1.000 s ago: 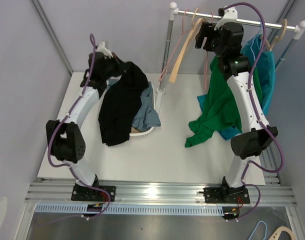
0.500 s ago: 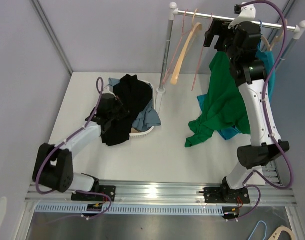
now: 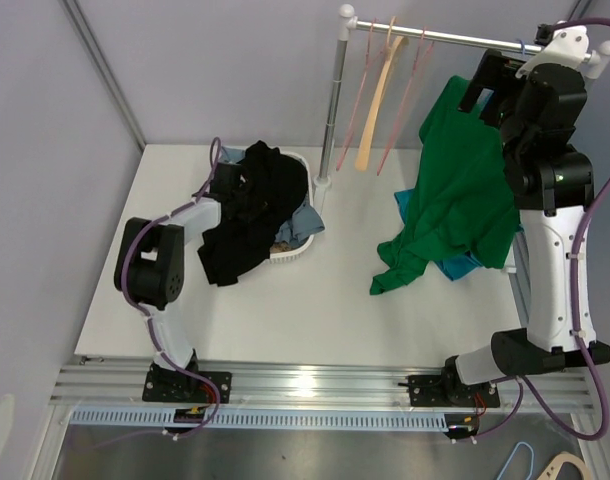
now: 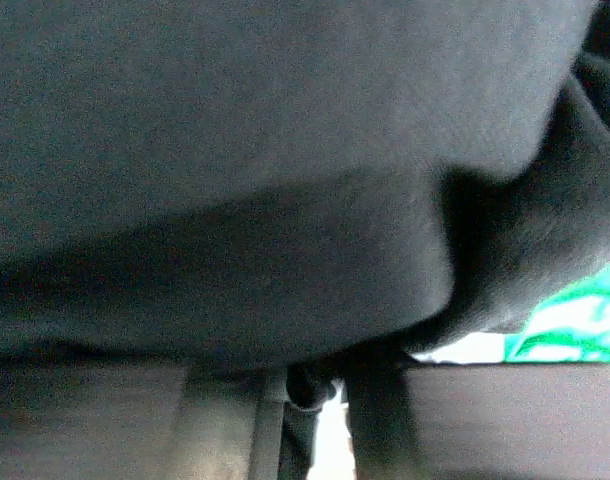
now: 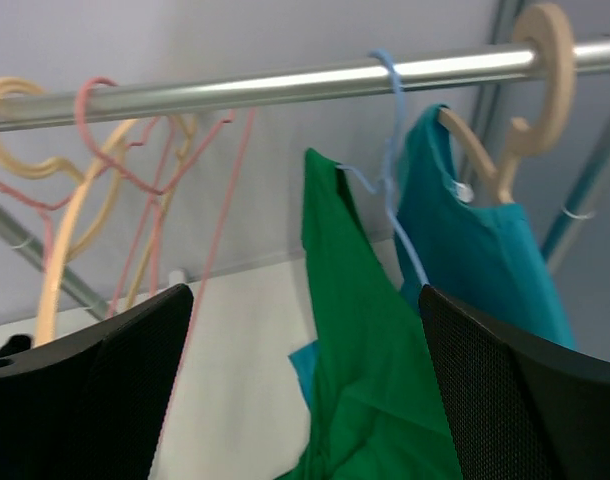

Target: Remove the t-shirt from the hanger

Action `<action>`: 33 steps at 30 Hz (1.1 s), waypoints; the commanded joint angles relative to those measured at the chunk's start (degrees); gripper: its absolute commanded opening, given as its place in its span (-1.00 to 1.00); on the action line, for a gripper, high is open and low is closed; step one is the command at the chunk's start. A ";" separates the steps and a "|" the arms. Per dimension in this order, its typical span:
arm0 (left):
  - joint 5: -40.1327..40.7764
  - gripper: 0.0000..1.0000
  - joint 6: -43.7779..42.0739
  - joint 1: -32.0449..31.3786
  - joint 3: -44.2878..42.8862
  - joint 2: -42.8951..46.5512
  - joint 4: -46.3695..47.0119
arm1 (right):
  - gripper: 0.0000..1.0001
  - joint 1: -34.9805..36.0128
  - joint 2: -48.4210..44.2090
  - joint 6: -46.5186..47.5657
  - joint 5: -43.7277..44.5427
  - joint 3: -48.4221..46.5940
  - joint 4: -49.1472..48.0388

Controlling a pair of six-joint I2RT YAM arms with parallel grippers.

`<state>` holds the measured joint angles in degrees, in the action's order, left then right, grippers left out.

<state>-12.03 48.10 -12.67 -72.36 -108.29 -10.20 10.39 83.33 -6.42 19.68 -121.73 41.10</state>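
A green t-shirt [image 3: 465, 190] hangs from a thin blue hanger [image 5: 390, 150] on the metal rail [image 3: 455, 38]. It also fills the middle of the right wrist view [image 5: 365, 380]. My right gripper [image 3: 482, 90] is up by the rail, open and empty. Its fingers [image 5: 105, 400] stand wide apart, short of the shirt's shoulder, not touching it. My left gripper [image 3: 240, 185] is low at the white basket [image 3: 295, 250], buried in a black t-shirt [image 3: 250, 215]. Dark cloth [image 4: 285, 150] covers most of the left wrist view. Its fingers [image 4: 230, 420] stand close together with a small gap opening between them.
A teal t-shirt [image 5: 475, 250] hangs on a wooden hanger [image 5: 530, 100] right of the green one. Empty pink and wooden hangers [image 3: 380, 90] hang at the rail's left end. The rack's post [image 3: 330, 110] stands behind the basket, which also holds a grey-blue garment [image 3: 303, 222].
My left arm has come down from a raised pose, bringing the black t-shirt into the basket. My right arm has moved right and higher along the rail, clear of the green t-shirt.
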 commanded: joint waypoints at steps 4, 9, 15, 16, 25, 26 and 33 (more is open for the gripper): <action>8.06 0.98 -3.25 -3.67 3.54 10.96 -1.13 | 0.99 -6.25 1.48 -0.61 -1.65 -0.35 3.90; 15.71 0.99 -6.96 -6.31 2.13 20.03 -4.83 | 0.99 -12.39 3.50 -0.79 -9.04 -2.63 4.34; 22.21 0.99 -10.47 -13.07 3.89 33.02 -5.80 | 0.90 -18.82 8.15 0.09 -22.80 -6.93 4.78; 24.84 0.99 -10.74 -14.13 4.59 34.45 -6.06 | 0.87 -20.31 8.69 0.00 -24.85 -7.37 4.52; 31.63 0.99 -11.36 -19.50 18.38 52.55 1.48 | 0.43 -22.26 12.73 -3.34 -37.26 -5.88 -2.86; 31.98 0.99 -11.36 -19.76 20.22 55.35 2.19 | 0.39 -22.26 12.91 -3.43 -37.43 -5.71 -3.30; 33.47 0.99 -12.50 -20.20 22.35 58.02 1.06 | 0.03 -22.26 15.28 -3.87 -39.81 -5.53 -5.60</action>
<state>19.27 37.26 -32.36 -50.15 -50.92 -11.49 -11.77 97.80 -9.74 -17.34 -126.76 38.54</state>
